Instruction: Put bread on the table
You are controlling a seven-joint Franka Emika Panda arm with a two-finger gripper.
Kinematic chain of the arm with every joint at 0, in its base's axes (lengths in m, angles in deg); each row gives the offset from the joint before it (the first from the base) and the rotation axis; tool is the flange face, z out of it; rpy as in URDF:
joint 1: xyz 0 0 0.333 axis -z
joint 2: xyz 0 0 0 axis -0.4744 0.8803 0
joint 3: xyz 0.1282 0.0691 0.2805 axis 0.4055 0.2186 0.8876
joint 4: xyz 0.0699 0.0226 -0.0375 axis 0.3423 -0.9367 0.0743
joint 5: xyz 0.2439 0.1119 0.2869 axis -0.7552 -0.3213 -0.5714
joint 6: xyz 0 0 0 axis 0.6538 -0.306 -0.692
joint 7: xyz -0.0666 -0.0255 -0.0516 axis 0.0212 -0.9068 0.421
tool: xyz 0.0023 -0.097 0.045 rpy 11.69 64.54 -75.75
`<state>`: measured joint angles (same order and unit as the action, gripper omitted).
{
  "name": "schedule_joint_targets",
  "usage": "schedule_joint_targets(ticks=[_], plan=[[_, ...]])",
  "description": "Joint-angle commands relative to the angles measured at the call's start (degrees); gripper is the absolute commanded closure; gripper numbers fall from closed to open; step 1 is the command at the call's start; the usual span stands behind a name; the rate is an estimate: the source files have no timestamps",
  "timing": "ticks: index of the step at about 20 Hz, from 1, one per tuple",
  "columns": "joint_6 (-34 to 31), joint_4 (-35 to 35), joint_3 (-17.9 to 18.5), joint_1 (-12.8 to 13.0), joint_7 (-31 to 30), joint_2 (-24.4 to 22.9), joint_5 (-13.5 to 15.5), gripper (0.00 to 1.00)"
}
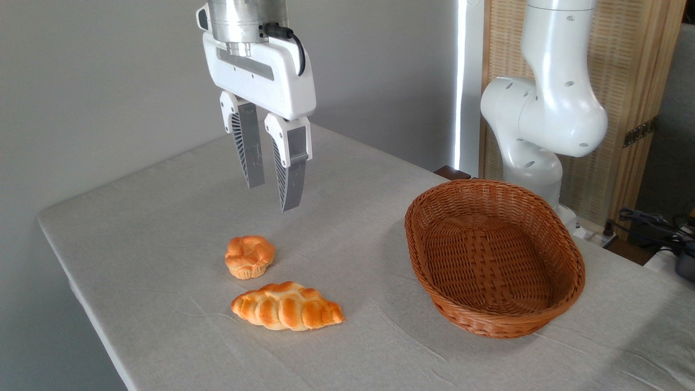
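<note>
Two breads (287, 306) on table (163, 228) — well below empty jaws (271, 195)

Golden-orange braided bread (287, 313) & bun (249, 256), lt grey table (163, 217), brown woven basket (564, 293), white arm (548, 98) w/ grey ribbed fingers (289, 168).

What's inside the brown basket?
Nothing shows inside the basket: only its woven bottom. The near wall hides a thin strip of that bottom. Both the bread and the small bun lie outside on the table.

You have one fixed camera, set above the table's (163, 217) near edge, looking down across it toward the far corner and wall, fairly close
</note>
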<state>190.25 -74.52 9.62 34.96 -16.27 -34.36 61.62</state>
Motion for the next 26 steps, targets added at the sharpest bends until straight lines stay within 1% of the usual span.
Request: schedule_joint_targets(ticks=[1, 2, 4, 5, 8, 9, 10, 11, 12, 19, 21, 22, 24, 26], plan=[[-2.6, 1.6, -2.8, -3.3, -4.2, 0.3, 1.1, 0.00], [-4.5, 3.2, -2.5, -3.3, -4.1, 0.9, 1.3, 0.00], [-13.2, 9.3, -2.3, -3.3, -2.8, 4.4, 1.8, 0.00], [-14.8, 10.6, -2.3, -3.3, -1.8, 5.2, 1.8, 0.00], [-15.5, 10.9, -2.0, -3.3, 1.5, 5.3, 1.8, 0.00], [-15.7, 10.9, -0.8, -3.3, 2.6, 5.3, 2.1, 0.00], [-15.7, 10.9, 0.5, -3.3, 3.8, 5.3, 3.9, 0.00], [-15.6, 10.9, 1.1, -3.2, 4.4, 5.3, 6.2, 0.00], [-15.6, 11.1, 1.2, -3.2, 4.4, 5.3, 6.8, 0.00], [-15.2, 11.1, 0.6, -3.2, 4.4, 5.7, 6.4, 0.00], [-13.9, 11.1, 0.6, -3.2, 4.5, 5.8, 6.4, 0.00], [-13.4, 11.1, 0.5, -3.2, 3.8, 5.8, 6.2, 0.00], [-13.1, 11.1, 0.2, -3.2, 3.8, 5.8, 3.5, 0.00], [-11.4, 11.1, -0.3, -3.2, 3.4, 5.8, 3.3, 0.00]])
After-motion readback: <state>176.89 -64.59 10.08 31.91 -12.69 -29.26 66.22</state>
